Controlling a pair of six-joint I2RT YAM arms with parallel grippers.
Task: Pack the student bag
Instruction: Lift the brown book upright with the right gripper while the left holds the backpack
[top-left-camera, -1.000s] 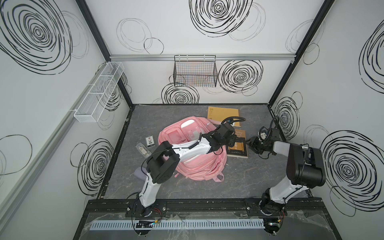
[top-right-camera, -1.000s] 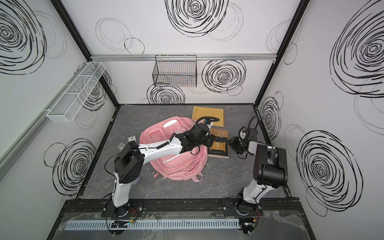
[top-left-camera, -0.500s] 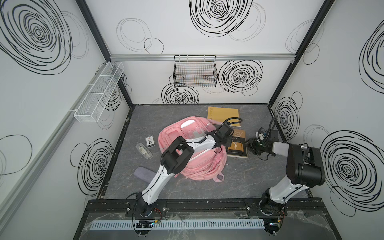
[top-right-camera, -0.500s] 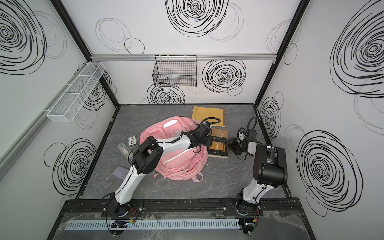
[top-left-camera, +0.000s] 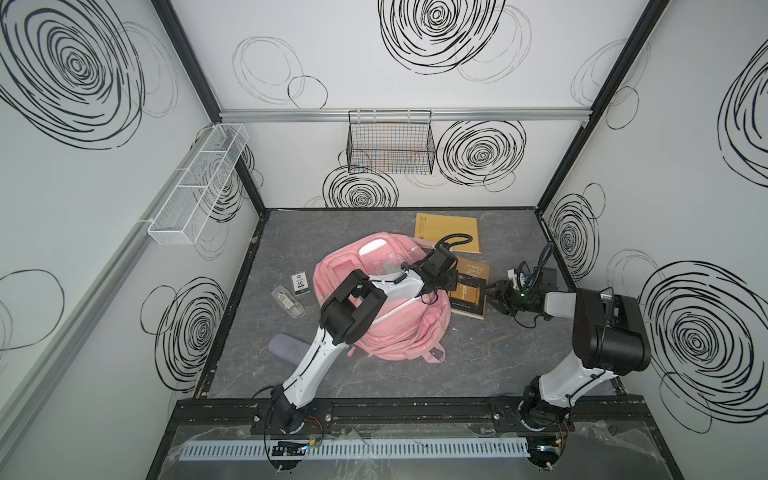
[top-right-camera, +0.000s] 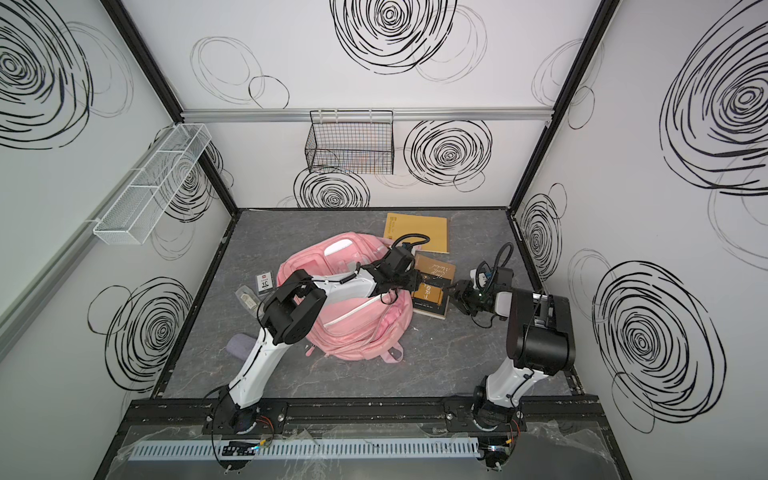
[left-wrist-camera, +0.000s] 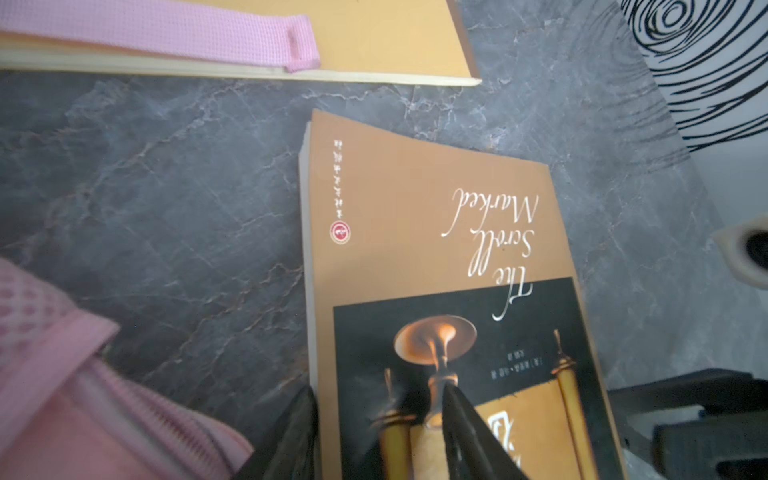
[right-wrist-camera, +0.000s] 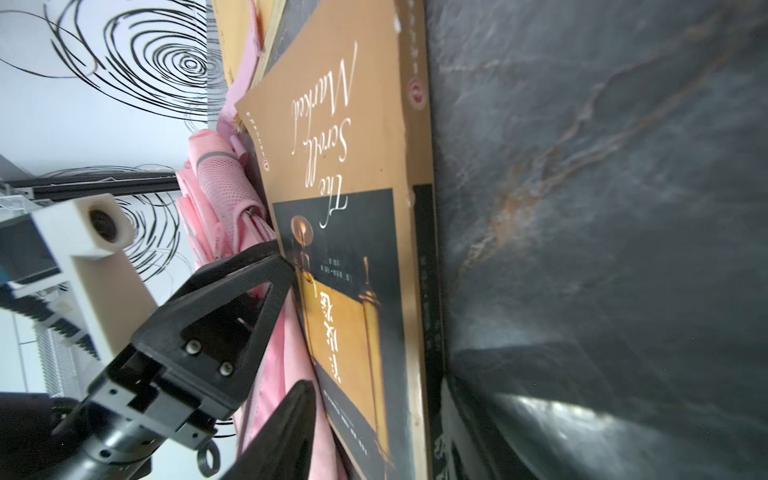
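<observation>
Now: left gripper (left-wrist-camera: 378, 390) half-open astride book (left-wrist-camera: 415, 228) edge | right gripper (top-left-camera: 491, 292) likewise

Two arms meet at a brown book (top-right-camera: 434, 268) beside the pink student bag (top-right-camera: 353, 328) on the grey table (top-right-camera: 457, 361).
The student bag lies flat mid-table with the left arm stretched across it. The left claw (top-right-camera: 413, 286) sits over the book's bag-side edge, and the right claw (top-right-camera: 453, 293) reaches the opposite edge. A yellow notebook (top-right-camera: 419, 230) lies just behind the book. Left of the bag lie a white card (top-right-camera: 264, 283), a clear packet (top-right-camera: 248, 300) and a grey pouch (top-right-camera: 237, 347). A black wire basket (top-right-camera: 351, 147) hangs on the back wall.
</observation>
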